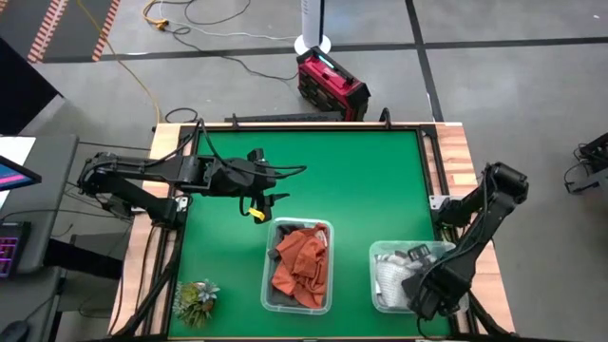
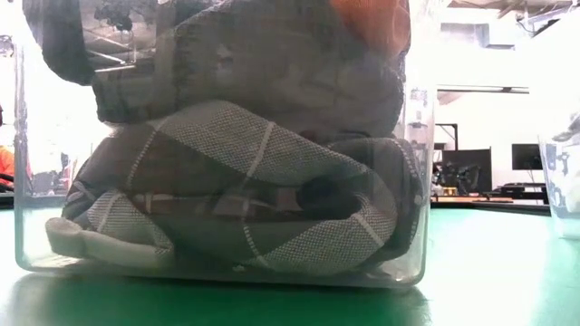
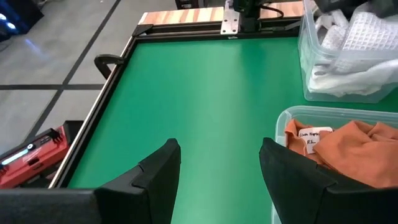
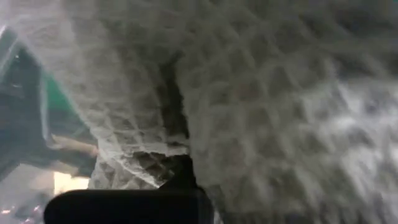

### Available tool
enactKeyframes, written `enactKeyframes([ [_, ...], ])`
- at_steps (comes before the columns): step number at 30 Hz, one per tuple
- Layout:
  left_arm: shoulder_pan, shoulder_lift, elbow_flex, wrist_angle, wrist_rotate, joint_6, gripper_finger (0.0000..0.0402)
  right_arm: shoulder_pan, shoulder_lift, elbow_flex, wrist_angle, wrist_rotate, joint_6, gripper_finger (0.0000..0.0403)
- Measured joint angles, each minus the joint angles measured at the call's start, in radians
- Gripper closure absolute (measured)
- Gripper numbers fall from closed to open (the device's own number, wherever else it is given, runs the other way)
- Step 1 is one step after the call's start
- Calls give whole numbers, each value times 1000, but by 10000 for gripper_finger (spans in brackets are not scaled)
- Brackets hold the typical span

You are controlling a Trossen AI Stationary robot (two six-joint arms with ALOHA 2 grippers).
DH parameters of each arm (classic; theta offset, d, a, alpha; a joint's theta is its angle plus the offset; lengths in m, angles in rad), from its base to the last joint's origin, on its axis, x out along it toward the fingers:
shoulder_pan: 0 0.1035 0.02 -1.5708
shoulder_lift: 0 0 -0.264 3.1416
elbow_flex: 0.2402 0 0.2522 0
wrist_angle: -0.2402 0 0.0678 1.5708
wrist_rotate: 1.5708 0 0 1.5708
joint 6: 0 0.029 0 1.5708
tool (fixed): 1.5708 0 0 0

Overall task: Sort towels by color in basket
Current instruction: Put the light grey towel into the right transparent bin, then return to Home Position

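Towels: rust-orange towels [image 1: 302, 266] lie on dark grey and plaid ones in the middle bin [image 1: 326, 228], one white tag [image 3: 312, 138] handwritten, unreadable. White towels [image 1: 391, 277] lie in the right bin [image 1: 380, 249], where the right hand [image 1: 418, 285] is buried, grip unclear. Left hand [image 1: 258, 201] hovers spread above the tabletop [image 1: 332, 171].

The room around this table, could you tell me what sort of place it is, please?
Probably a robotics lab or workshop: a concrete floor with loose cables, a red tool case behind the green table, and desks with monitors beyond.
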Motion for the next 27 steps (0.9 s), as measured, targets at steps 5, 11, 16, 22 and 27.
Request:
enactKeyframes([
  [5, 0, 0, 0, 0, 0, -1, 193, -27, 0, 103, -200, 8, 23, 343],
  [11, 0, 0, 0, 0, 0, 3, 193, -54, -2, 217, -240, 110, 56, 332],
  [16, 0, 0, 0, -5, 1, 3, 193, -57, -2, 296, -320, 114, 56, 295],
  [22, 0, 0, 0, -4, 2, 6, 193, -56, -32, 409, -317, 114, 22, 251],
  [27, -6, 0, 0, 26, 0, 39, 193, -7, -108, 427, -247, 420, -46, 245],
])
